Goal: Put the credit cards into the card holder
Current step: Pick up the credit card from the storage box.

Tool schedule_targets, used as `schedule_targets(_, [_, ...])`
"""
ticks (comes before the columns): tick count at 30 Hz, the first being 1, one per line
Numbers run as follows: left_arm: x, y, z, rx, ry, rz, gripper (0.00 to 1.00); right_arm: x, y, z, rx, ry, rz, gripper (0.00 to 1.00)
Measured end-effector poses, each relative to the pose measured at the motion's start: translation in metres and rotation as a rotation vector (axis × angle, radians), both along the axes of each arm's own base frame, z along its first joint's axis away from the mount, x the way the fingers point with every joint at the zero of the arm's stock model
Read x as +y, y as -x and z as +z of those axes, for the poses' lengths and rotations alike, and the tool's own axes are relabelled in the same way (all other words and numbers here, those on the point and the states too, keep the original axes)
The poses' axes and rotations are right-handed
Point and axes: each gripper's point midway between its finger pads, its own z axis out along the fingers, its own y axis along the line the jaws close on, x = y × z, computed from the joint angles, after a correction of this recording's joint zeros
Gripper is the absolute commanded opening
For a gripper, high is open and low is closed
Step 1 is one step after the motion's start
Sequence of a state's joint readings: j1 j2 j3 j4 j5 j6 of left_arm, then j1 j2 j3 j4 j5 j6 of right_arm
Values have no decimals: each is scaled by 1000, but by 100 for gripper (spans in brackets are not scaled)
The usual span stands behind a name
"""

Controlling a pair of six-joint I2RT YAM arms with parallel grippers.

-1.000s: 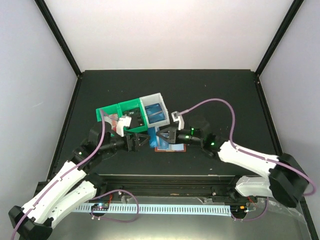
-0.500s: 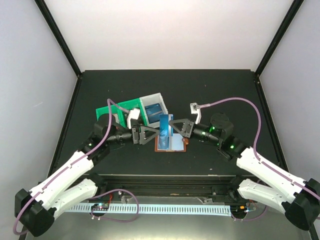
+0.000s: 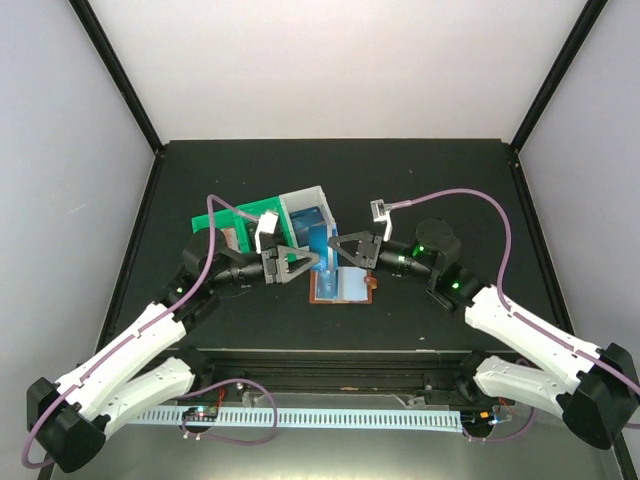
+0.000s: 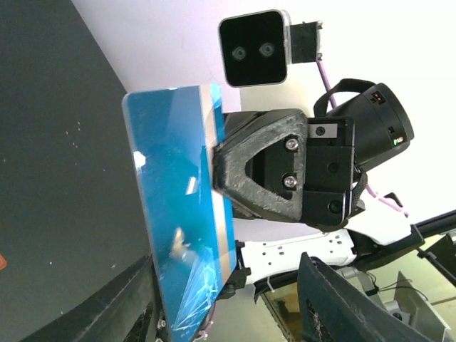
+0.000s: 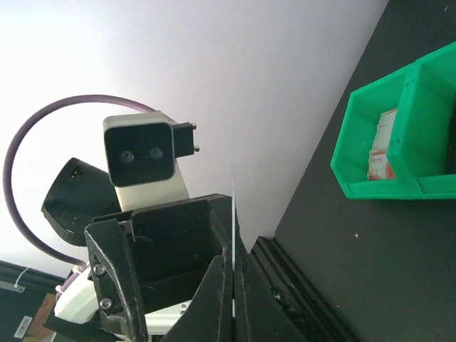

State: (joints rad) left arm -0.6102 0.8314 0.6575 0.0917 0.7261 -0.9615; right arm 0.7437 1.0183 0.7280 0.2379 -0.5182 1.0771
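Note:
A blue credit card [image 3: 322,250] stands on edge in the air above the open reddish-brown card holder [image 3: 350,288], which lies flat on the black table. My right gripper [image 3: 336,252] is shut on the card's right side; in the right wrist view the card shows edge-on [image 5: 233,206] between the closed fingers of that gripper [image 5: 234,260]. My left gripper [image 3: 308,263] faces it from the left, open. In the left wrist view the blue card [image 4: 174,199] sits between the wide-apart fingers of the left gripper [image 4: 228,285], close to the left finger [image 4: 135,306].
A green bin [image 3: 215,220] at the back left holds red-and-white cards [image 5: 385,139]. A white bin [image 3: 300,200] beside it holds more blue cards [image 3: 310,222]. Both bins stand just behind the grippers. The green bin also shows in the right wrist view [image 5: 370,187].
My right gripper still holds the blue card in the air above the card holder. It has moved left until the open fingers of my left gripper flank the card.

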Motion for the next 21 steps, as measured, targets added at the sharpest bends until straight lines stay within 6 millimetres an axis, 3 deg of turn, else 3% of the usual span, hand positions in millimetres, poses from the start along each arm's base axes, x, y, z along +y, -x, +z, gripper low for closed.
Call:
schedule_targets(8, [2,-7,-5,42,8,45,18,3,1,-2,25,-22,23,1])
schedule_targets(10, [2,-8,-10,52,1,54,5,3,2,-7,39,-20,25,1])
schedule_targets(13, [2,-9,-17,63,-10,57,2,3,3,-13,51,-15,26,4])
schedule_targets(15, [2,-9,-17,57,-11,55,2,3,3,-17,58,-9,28,13])
schedule_targets(21, [4,-10,-27,29,-57,67,2,-1,1,-35,71,66,4,55])
